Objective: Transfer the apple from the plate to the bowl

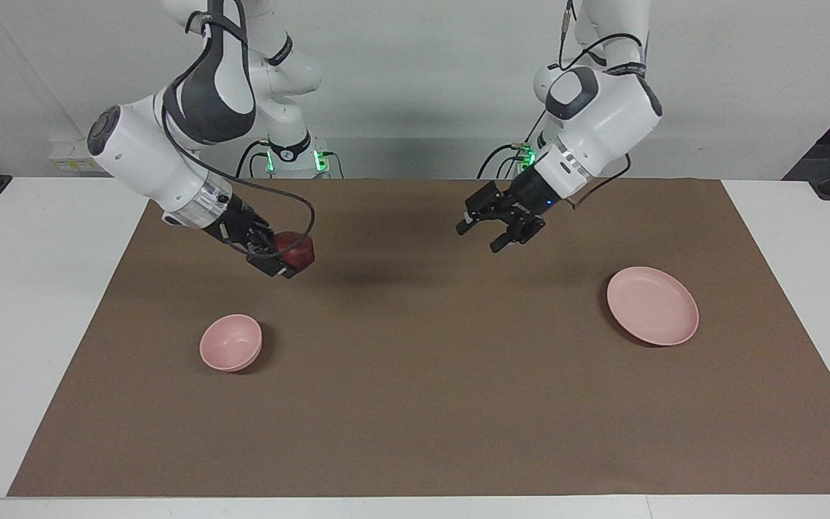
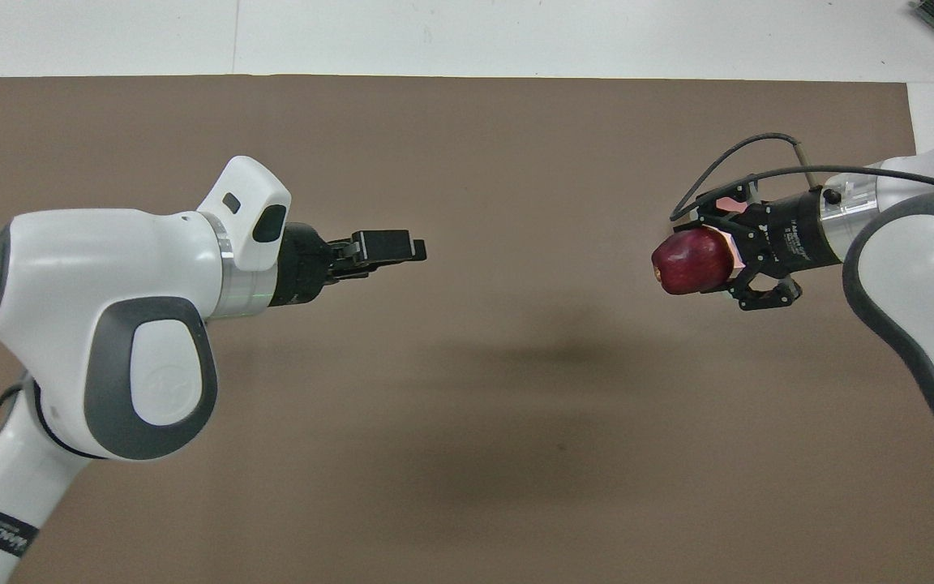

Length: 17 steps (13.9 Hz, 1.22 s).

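Note:
My right gripper (image 1: pixel 287 261) is shut on the dark red apple (image 1: pixel 298 249) and holds it in the air above the brown mat, near the small deep pink bowl (image 1: pixel 230 343). In the overhead view the right gripper (image 2: pixel 706 258) and the apple (image 2: pixel 682 264) cover most of the bowl; only a pink sliver (image 2: pixel 726 201) shows. My left gripper (image 1: pixel 483 236) is open and empty, raised over the mat toward the flat pink plate (image 1: pixel 652 305). In the overhead view the left gripper (image 2: pixel 410 247) shows and the left arm hides the plate.
A brown mat (image 1: pixel 415 404) covers most of the white table (image 1: pixel 40 303). The bowl stands toward the right arm's end and the plate toward the left arm's end. Nothing lies on the plate.

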Available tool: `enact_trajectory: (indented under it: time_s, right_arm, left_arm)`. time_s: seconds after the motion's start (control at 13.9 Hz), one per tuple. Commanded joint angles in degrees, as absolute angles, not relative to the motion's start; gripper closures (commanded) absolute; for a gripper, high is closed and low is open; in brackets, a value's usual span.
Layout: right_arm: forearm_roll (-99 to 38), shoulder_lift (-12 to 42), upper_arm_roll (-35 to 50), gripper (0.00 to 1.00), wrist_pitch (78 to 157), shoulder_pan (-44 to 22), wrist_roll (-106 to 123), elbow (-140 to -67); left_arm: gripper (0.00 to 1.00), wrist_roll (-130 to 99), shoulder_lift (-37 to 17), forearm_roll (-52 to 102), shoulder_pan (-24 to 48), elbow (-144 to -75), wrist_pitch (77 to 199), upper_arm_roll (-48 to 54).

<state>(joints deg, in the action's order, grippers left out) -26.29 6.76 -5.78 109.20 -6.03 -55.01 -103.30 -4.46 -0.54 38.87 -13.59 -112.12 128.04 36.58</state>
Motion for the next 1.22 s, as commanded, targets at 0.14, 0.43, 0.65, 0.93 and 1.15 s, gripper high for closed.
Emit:
enact_trajectory:
  time_s: [0.14, 0.43, 0.65, 0.93, 1.15]
  right_arm:
    - [-9.6, 7.7, -5.2, 1.00, 114.1, -6.2, -64.6, -101.6]
    - [-0.9, 8.0, -5.3, 1.00, 114.9, -5.9, -66.4, -102.7]
    - [6.7, 9.6, -5.2, 1.00, 117.6, -5.9, -70.3, -103.4]
    - [13.6, 13.2, -5.2, 1.00, 123.3, -6.1, -75.3, -105.3]
    - [14.8, 15.6, -5.2, 1.00, 126.7, -5.8, -76.7, -105.7]
  left_arm:
    - [0.00, -4.2, -0.5, 14.4, -19.6, -108.8, 114.7, 36.9]
    - [0.00, -4.0, -0.5, 6.4, -20.2, -102.4, 107.8, 33.9]
    - [0.00, -3.7, -0.7, 6.2, -20.2, -95.1, 100.7, 31.6]
    - [0.00, -1.0, -0.5, 3.8, -20.1, -87.6, 92.7, 29.4]
    - [0.00, -0.4, -0.2, 3.1, -20.1, -86.0, 89.3, 28.4]
